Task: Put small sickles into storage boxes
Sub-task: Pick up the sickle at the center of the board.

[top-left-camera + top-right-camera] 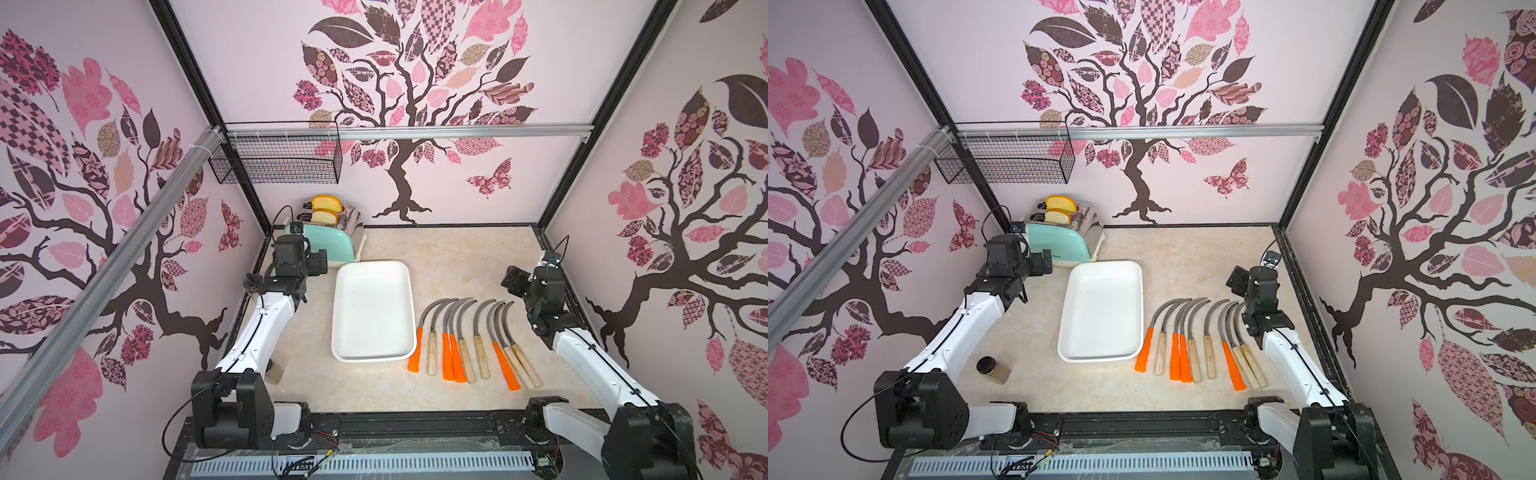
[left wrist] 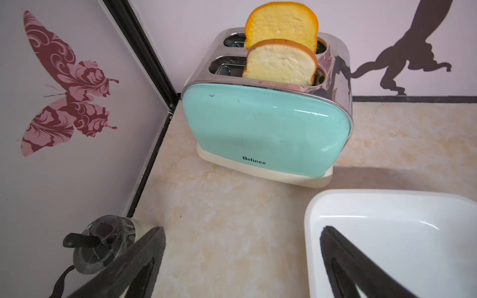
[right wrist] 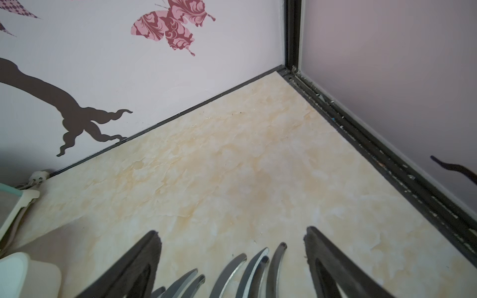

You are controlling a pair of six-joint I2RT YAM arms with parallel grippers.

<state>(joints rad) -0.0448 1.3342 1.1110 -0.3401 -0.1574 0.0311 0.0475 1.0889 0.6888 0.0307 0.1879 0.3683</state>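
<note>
Take 12 o'clock as the back wall of the beige tabletop (image 1: 457,257). At 8 o'clock, by the base of your left arm, sits a small brown jar (image 1: 994,370) with a black lid. At 10 o'clock your left fingers (image 2: 134,258) stand spread wide, holding nothing, pointed toward a mint-green toaster (image 1: 328,243) at 11 o'clock with two bread slices (image 1: 324,216) standing in its slots. Just 9 o'clock of centre lies the white tray (image 1: 374,316), its long side running from 12 to 6 o'clock, near the toaster. Just beside its 3 o'clock edge, the nine sickles (image 1: 473,336) lie in a row on the tabletop, all outside the tray: grey blades toward 12 o'clock, tips curling toward 2 o'clock, handles toward 6 o'clock. Four handles are orange, five pale wood. At 2 o'clock your right fingers (image 3: 330,263) are also spread wide and grip nothing; in the right wrist view several blade tips show between them.
</note>
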